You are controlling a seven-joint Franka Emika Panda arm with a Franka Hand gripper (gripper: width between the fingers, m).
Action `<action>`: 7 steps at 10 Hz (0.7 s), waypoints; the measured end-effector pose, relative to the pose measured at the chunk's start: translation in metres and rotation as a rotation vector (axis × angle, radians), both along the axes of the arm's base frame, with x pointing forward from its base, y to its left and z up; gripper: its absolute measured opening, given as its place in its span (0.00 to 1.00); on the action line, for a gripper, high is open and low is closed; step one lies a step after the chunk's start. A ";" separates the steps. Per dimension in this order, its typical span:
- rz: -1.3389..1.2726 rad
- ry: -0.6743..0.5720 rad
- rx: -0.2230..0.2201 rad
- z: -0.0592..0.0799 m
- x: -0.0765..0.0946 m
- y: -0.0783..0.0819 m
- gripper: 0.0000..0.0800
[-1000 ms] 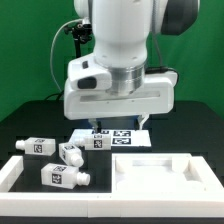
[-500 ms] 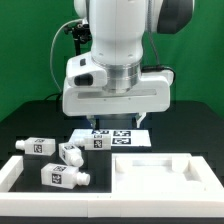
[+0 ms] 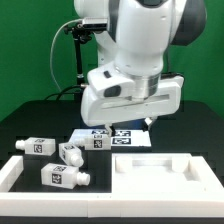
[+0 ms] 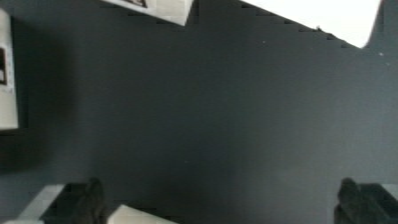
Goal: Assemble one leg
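Green backdrop, black desk (image 3: 22, 128); four loose white legs (image 3: 68, 153) lying beside the marker board (image 3: 132, 139), none gripped.

Nearest leg (image 3: 97, 141) touching the marker board's edge on the exterior view's left. Second leg just beyond it on that side, third leg (image 3: 40, 146) further out still, fourth leg (image 3: 65, 176) nearer the camera than the board. White tabletop (image 3: 150, 168) in front of the marker board toward the exterior view's right, apart from every leg. Low white frame (image 3: 14, 172) round the desk's front. White arm (image 3: 140, 40) poised over the bare desk, carrying nothing. Jaws spread wide in the wrist view: dark fingertips (image 4: 75, 203) far apart over bare desk, nothing between.
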State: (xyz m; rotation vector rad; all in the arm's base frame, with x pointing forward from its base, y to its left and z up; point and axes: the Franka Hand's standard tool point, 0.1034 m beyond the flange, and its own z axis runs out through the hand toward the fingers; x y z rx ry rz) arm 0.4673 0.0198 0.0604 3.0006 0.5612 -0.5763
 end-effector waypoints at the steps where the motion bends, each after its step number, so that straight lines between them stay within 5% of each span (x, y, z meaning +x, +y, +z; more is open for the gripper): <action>1: -0.027 0.006 -0.002 0.000 0.000 -0.001 0.81; 4: -0.157 -0.005 -0.052 -0.001 0.000 0.000 0.81; 7: -0.062 0.035 -0.054 -0.010 -0.024 0.000 0.81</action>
